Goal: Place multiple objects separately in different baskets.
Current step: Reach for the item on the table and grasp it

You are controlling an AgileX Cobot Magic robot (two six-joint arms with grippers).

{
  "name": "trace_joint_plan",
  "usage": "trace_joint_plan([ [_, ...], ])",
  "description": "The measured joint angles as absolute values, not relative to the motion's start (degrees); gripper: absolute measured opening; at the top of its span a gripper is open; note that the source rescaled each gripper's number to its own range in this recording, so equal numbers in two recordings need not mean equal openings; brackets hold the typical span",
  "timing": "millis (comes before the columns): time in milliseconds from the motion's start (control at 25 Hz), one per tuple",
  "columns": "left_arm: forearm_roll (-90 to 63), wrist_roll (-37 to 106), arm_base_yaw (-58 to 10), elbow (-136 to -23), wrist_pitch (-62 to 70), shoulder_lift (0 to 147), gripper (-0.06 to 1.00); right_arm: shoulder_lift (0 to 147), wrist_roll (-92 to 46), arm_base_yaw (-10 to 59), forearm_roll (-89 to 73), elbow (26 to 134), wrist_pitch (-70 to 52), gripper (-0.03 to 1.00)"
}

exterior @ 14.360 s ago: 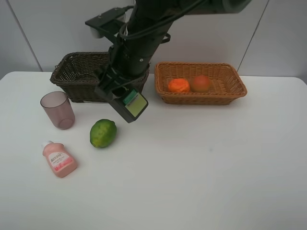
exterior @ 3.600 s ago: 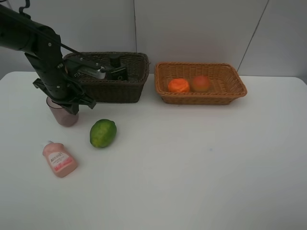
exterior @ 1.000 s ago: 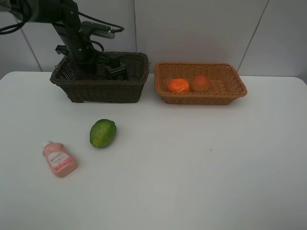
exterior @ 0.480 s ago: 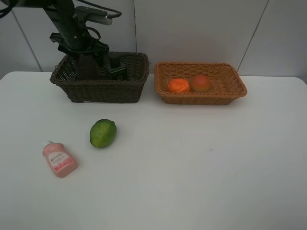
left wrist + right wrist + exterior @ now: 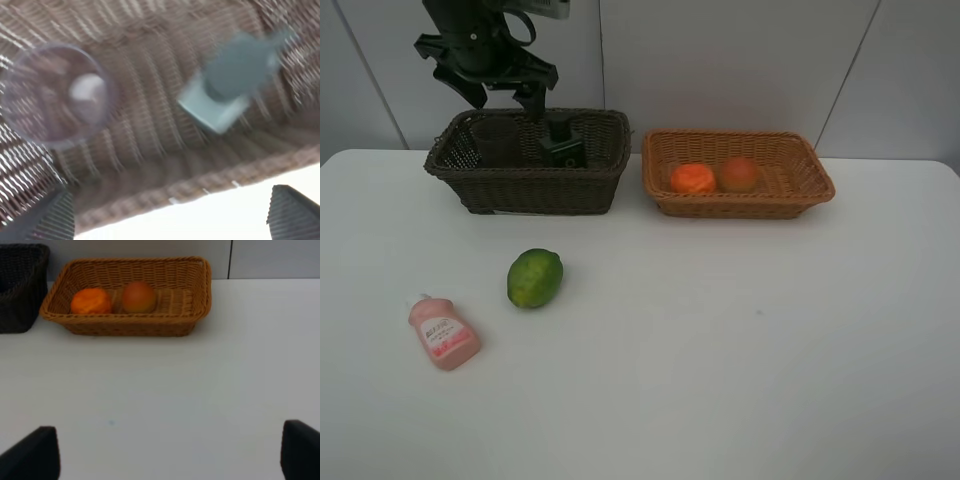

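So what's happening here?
The left end effector hangs open above the dark brown basket, which holds the mauve cup and the dark green bottle. The tangerine and peach lie in the tan basket. The lime and pink soap bottle are on the table, not yet sorted. The right end effector is open, holding nothing.

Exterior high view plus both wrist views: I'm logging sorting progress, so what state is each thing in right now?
mauve cup: upright in the dark brown basket, not held
dark green bottle: in the same basket
tangerine: in the tan basket
peach: in the tan basket
lime: on the table
pink soap bottle: lying on the table
left gripper: open, empty, above the dark brown basket
right gripper: open, empty
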State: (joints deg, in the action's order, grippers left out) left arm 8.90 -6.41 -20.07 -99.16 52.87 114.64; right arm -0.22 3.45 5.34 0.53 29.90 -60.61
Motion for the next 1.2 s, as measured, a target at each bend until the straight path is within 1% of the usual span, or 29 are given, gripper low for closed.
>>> trace_joint_plan([
  [240, 8.85, -7.84, -24.82, -84.75, 50.63, 106.75, 1.00, -0.22, 3.45, 5.34, 0.53, 29.90, -60.61, 0.87],
  [400, 8.89, -10.95, -27.13, -74.79, 45.81, 102.22, 1.00, -0.22, 3.45, 5.34, 0.53, 29.90, -60.61, 0.87],
  [640, 9.22, -14.52, -28.84, -63.41, 38.76, 101.09, 1.00, -0.22, 3.45, 5.34, 0.53, 29.90, -60.61, 0.87],
  [800, 9.27, -16.08, -28.84, -60.65, 35.27, 101.11, 1.00, -0.22, 3.45, 5.34, 0.53, 29.90, -60.61, 0.87],
  [1200, 8.91, -22.58, -30.66, -60.42, 31.94, 106.60, 1.00, -0.22, 3.45, 5.34, 0.53, 29.90, -60.61, 0.87],
])
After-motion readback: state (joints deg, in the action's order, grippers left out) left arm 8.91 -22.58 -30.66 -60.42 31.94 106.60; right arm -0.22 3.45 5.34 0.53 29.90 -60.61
